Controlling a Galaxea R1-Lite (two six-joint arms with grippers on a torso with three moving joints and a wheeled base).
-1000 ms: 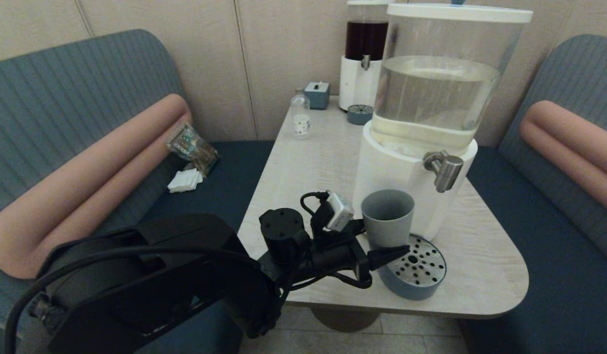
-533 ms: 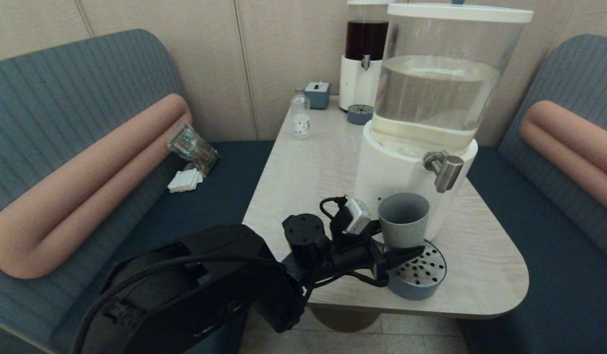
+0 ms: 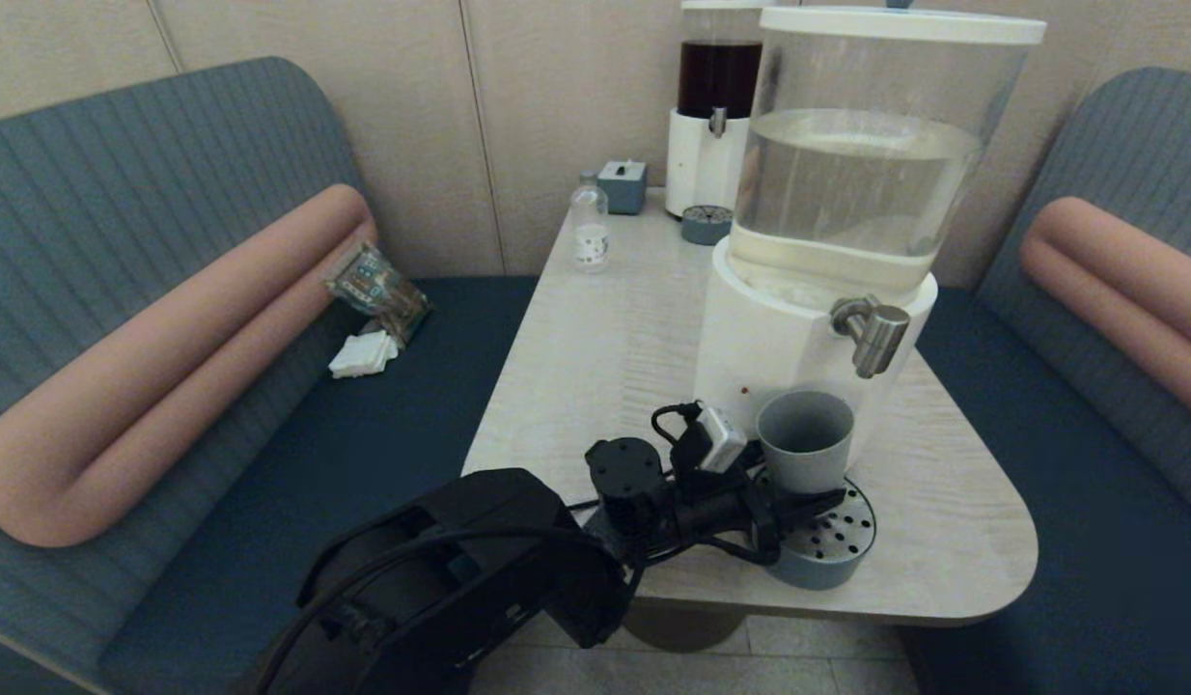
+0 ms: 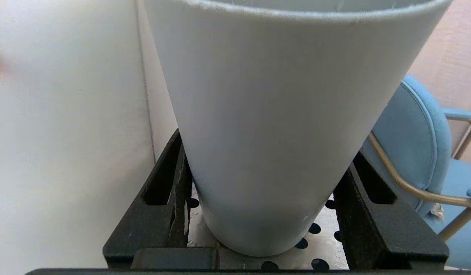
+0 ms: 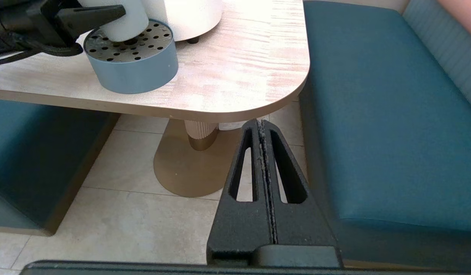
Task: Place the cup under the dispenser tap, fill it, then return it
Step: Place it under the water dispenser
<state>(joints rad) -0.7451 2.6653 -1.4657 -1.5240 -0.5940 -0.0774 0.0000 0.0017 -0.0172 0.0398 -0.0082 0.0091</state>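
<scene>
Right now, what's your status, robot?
Left gripper shut on cup, over drip tray, short of dispenser tap. Right gripper shut, parked clear of table. Nothing blocking.

Pale wood-grain table (image 3: 595, 338), rounded corners, on a single pedestal (image 5: 189, 160) over tiled floor (image 5: 117, 214). Directly on it: blue-grey drip tray (image 3: 827, 555) w/ perforated metal top, right under the left gripper's fingers (image 3: 808, 499) at the near edge; large white-based water dispenser (image 3: 798, 347) just behind the fingers; beyond that, well away from the fingers, the dark-liquid dispenser (image 3: 713, 145) w/ its own small drip tray (image 3: 706, 224), a small clear bottle (image 3: 589, 232) and a small blue-grey box (image 3: 623, 186).
</scene>
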